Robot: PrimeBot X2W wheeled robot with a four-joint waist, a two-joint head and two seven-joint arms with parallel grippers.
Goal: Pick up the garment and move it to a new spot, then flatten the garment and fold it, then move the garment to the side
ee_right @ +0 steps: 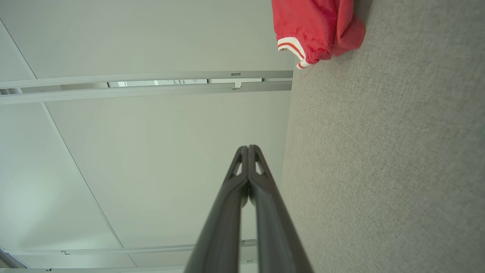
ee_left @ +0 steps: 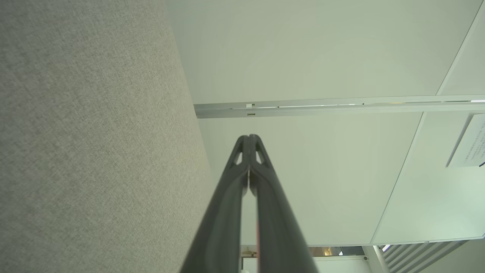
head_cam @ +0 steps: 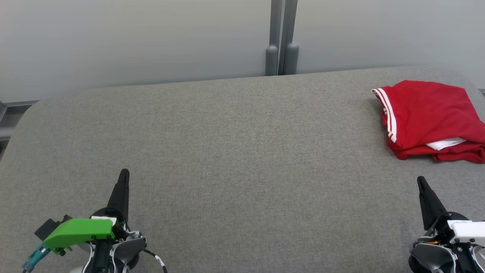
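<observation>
Nearest, at the lower left, the left gripper [head_cam: 124, 173] is held low over the table [head_cam: 235, 151], with a green cover [head_cam: 79, 232] seen on its wrist. The right gripper [head_cam: 420, 179] is held likewise at the lower right. Both are pointed towards the far edge. In each wrist view the two fingers [ee_left: 227, 212] are seen pressed together at the tips, and nothing is gripped by either. The arms appear to be parked wide apart and drawn back so that the middle of the table is left free as working room; this is judged, not seen.

Farther off, at the far right, the garment [head_cam: 428, 113] is found. It is red, with white stripes along one hem, and lies folded in a fairly neat stack with a white patch showing at its near edge. It is well apart from the left gripper and nearer the right one, though untouched by it. Whether it awaits its first pick or has been set aside cannot be told.

The whole stack and the spacing of the grippers are given by the head view; the closure of the fingers is not plain there and is settled by the wrist views. A striped cuff is caught at the top of the right wrist view, while table and pale panels [ee_left: 322, 49] are seen in the left wrist view.
</observation>
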